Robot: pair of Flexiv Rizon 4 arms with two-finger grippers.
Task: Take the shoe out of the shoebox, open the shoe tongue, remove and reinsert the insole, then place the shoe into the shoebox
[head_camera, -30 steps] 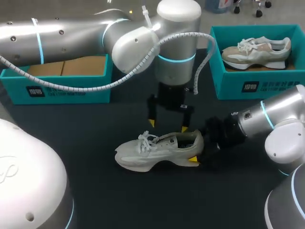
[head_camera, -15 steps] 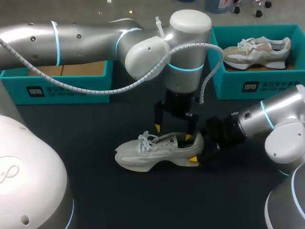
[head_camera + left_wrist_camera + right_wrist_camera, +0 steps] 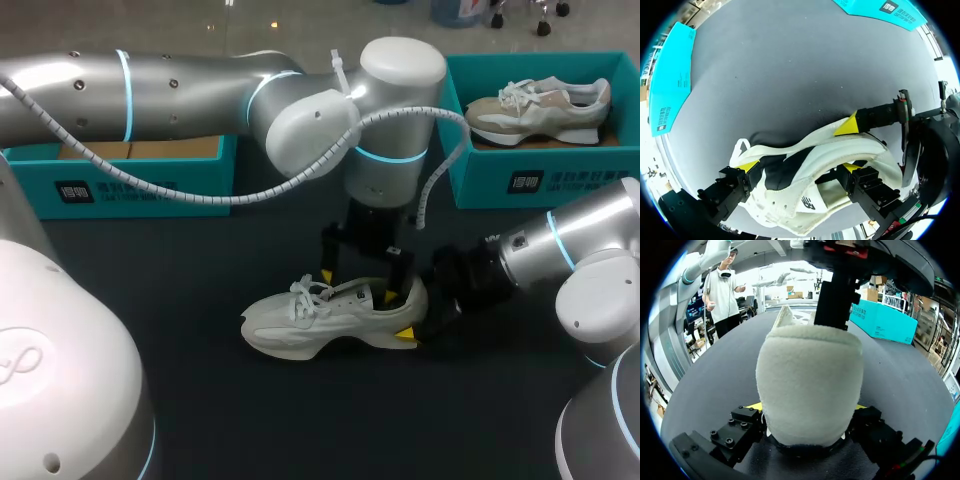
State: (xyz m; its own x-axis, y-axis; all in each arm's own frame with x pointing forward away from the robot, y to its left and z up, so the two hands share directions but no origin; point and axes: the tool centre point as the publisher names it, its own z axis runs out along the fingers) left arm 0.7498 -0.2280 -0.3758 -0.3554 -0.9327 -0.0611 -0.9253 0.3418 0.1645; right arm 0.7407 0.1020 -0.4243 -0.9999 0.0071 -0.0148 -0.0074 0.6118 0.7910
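So the shoe (image 3: 320, 320) is already out of the empty teal shoebox (image 3: 150, 190) and sits on its sole on the dark table (image 3: 250, 420), toe toward my left. The right gripper (image 3: 413, 318) is clamped on the heel from both sides to keep it steady. The left gripper (image 3: 360, 283) is spread wide with nothing in it: one finger is down in the shoe's mouth and the other is outside, by the laces. Looks to me like the tongue/insole part isn't in hand yet. The next move probably needs that inside finger to catch the tongue or the insole edge, then pinch, without shoving the shoe out of the right grip. Compared to a second ago, the left arm has dropped: its tips were above the shoe then. Shoe and right gripper haven't budged.
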